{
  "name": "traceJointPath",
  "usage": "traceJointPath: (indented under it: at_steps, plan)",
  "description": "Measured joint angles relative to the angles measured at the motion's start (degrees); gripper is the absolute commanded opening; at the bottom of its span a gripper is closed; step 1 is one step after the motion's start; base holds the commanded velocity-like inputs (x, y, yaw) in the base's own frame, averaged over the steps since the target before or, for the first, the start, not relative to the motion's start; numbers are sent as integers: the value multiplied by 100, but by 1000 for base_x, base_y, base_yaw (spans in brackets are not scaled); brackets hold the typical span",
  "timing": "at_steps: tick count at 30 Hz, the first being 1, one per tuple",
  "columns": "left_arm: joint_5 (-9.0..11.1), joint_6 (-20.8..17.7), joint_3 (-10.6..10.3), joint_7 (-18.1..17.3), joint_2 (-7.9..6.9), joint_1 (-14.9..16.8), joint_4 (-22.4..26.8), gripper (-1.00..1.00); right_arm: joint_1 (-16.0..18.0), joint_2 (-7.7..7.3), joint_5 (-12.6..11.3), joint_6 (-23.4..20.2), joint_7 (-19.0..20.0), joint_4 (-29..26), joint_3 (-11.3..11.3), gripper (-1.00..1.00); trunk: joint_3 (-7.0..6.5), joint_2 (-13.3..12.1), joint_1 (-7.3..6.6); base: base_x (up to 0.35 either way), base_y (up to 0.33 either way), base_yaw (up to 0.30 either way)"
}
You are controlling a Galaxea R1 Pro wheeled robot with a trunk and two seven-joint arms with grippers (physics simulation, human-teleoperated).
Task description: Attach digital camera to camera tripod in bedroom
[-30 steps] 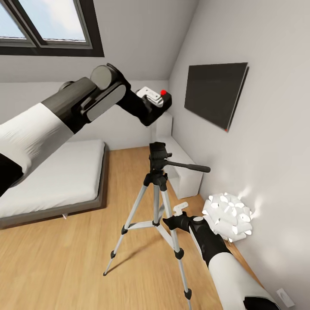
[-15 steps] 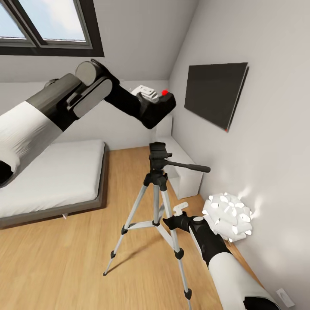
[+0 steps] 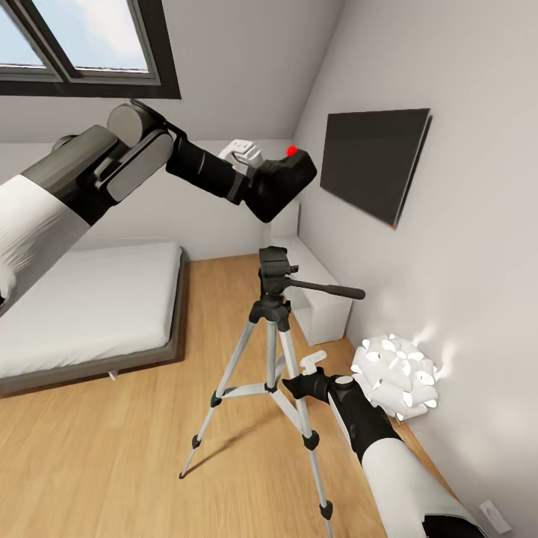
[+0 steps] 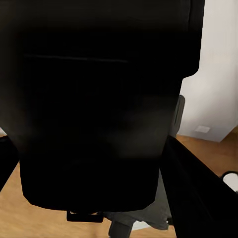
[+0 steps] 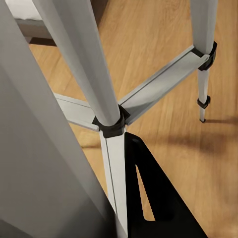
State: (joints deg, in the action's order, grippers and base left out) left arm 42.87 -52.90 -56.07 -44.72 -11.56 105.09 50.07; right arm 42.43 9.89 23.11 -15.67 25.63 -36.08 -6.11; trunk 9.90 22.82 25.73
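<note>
Above the tripod (image 3: 273,314), toward 12 o'clock, the left tool (image 3: 263,178) grips the camera (image 3: 284,179); the right tool's (image 3: 314,364) grip I cannot tell.

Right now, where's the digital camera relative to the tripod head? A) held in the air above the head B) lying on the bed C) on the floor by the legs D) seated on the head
A: the left gripper holds the digital camera in the air above the camera tripod, with clear wall visible between it and the black head.
</note>
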Motion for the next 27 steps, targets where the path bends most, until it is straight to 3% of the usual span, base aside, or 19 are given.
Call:
traceJointPath:
  at_steps: [8,15,20,24,27]
  plan:
    - [-311,-40,-25,-14,-8,0,23,-100,0,0,-4,-4,-1,-3,-1,-100,0,0,0,0,0,0]
    - [-466,-43,-346,-270,-74,-1,30,-100,0,0,10,-5,7,-6,-2,-100,0,-1,0,0,0,0]
    - [-717,-31,-584,-505,-144,-1,20,-100,0,0,12,-5,8,-7,-3,-100,0,-1,0,0,0,0]
    - [-944,-37,-636,-561,-168,-1,53,-100,0,0,1,-4,2,-3,0,-100,0,0,0,0,0,0]
    - [-1007,-41,-645,-583,-172,0,77,-100,0,0,1,-4,1,-3,-2,-100,0,0,0,0,0,0]
